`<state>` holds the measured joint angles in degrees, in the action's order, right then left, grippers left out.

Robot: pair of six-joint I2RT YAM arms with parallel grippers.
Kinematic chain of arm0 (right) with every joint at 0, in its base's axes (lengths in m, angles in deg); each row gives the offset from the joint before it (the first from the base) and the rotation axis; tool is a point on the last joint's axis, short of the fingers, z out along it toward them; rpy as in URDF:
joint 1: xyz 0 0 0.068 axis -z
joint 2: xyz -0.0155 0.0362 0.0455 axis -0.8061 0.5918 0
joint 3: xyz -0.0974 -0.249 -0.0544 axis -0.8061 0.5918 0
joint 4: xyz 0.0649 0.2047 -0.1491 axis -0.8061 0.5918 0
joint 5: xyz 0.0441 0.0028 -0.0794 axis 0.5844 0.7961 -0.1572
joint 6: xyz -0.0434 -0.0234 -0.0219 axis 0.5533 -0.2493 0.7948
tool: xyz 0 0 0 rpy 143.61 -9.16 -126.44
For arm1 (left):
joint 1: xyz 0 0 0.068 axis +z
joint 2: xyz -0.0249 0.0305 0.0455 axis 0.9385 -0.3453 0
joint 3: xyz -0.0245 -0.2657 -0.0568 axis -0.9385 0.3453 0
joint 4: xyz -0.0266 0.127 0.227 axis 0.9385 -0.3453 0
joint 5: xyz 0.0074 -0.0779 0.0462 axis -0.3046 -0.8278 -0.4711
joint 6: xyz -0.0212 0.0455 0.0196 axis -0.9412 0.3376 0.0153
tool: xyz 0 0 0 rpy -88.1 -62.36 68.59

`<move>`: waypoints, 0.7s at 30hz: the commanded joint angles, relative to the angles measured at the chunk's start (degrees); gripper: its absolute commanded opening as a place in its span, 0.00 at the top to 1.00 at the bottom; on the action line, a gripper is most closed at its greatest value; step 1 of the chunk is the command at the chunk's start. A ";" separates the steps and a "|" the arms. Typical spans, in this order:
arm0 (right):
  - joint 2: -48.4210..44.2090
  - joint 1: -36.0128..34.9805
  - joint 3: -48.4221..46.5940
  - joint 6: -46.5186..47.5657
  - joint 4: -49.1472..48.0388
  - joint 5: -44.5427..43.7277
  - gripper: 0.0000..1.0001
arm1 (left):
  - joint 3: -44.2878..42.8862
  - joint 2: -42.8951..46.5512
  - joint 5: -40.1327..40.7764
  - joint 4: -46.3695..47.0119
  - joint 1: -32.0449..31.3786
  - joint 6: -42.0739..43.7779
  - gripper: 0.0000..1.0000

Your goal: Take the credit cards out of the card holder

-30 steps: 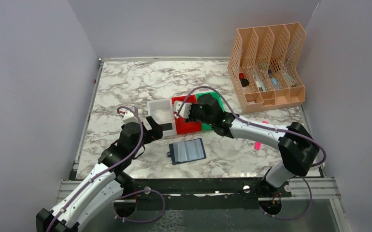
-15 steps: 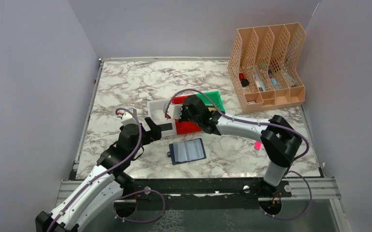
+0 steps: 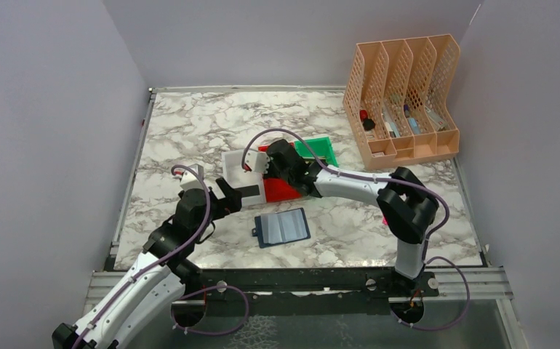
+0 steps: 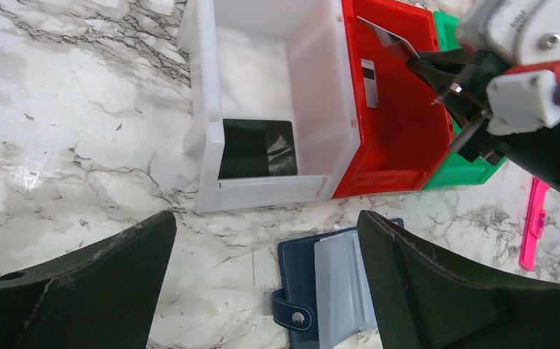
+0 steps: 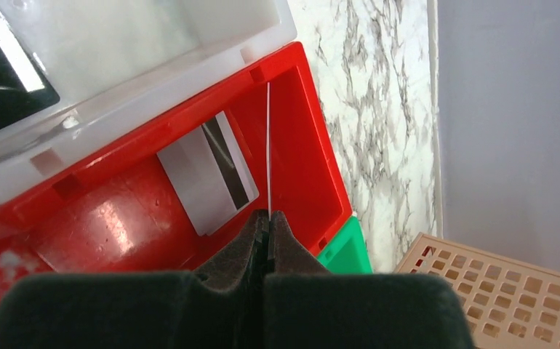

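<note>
Leftmost, the left gripper (image 4: 266,222) hangs with its jaws spread wide and nothing between them. Ahead of its fingertips stands the white bin (image 4: 201,109), with a black card (image 4: 257,148) flat on its floor. Just beneath the gripper, toward its right finger and partly hidden by it, lies the card holder (image 4: 328,291). It is open on the marble table (image 3: 190,131), clear sleeves up, snap tab on the side toward the left finger. This arm is plainly the nearer one to it. Whether the sleeves hold more cards I cannot tell.

Further right, the red bin (image 5: 313,167) touches the white one, and a silvery-grey card (image 5: 204,171) lies on its floor. Over that bin the right gripper (image 5: 268,218) is pinched tight on a thin card (image 5: 269,145), seen edge-on from the wrist. Its long axis runs straight out ahead of the fingertips, the grey card lies just left of that edge, and its free end reaches close to the bin's far rim. I judge the coming move to be a release into the red bin. It turns on that free end staying inside the rim, clear of the green bin (image 4: 459,174) on the gripper's right
</note>
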<state>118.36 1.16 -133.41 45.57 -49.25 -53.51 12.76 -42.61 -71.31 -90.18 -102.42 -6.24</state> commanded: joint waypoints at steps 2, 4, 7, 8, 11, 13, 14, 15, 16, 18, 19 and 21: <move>4.74 -0.44 -4.20 -3.00 3.85 -3.31 0.99 | 0.87 1.93 0.72 -0.17 0.19 -0.17 0.01; 5.25 -0.44 -3.92 -2.33 2.36 -4.11 0.99 | 1.02 2.38 0.91 -0.24 0.19 -0.27 0.01; 6.00 -0.44 -2.99 -0.65 -0.47 -5.28 0.99 | 1.20 2.67 1.11 -0.19 0.19 -0.36 0.01; 6.44 -0.44 -2.91 -0.09 -0.88 -5.66 0.99 | 1.17 2.59 1.11 -0.17 0.19 -0.36 0.01; 7.46 -0.44 -1.75 1.57 -3.70 -5.74 0.99 | 0.98 2.13 0.87 -0.13 0.19 -0.27 0.01; 8.33 -0.44 -1.28 2.67 -5.25 -6.25 0.99 | 0.94 1.73 0.64 -0.22 0.19 -0.27 0.01; 8.70 -0.44 -1.37 2.87 -5.44 -6.31 0.98 | 1.00 1.65 0.53 -0.14 0.18 -0.34 0.01; 9.15 -0.44 -1.43 3.13 -5.50 -6.30 0.98 | 1.02 1.66 0.50 -0.16 0.19 -0.35 0.01; 9.50 -0.44 -1.48 3.44 -5.50 -6.42 0.98 | 1.07 1.71 0.50 -0.15 0.19 -0.44 0.01; 9.99 -0.44 -1.46 3.82 -5.68 -6.46 0.96 | 1.21 1.88 0.58 -0.19 0.19 -0.53 0.01; 10.18 -0.44 -1.23 4.28 -6.08 -6.54 0.96 | 1.20 1.87 0.66 -0.14 0.19 -0.53 0.01; 10.45 -0.44 -1.10 4.63 -6.18 -6.89 0.95 | 1.33 1.96 0.79 -0.20 0.19 -0.53 0.01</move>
<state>127.52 1.16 -135.25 48.35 -52.62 -58.30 13.35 -40.99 -71.33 -90.57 -102.42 -6.46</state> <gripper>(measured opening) 0.046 0.987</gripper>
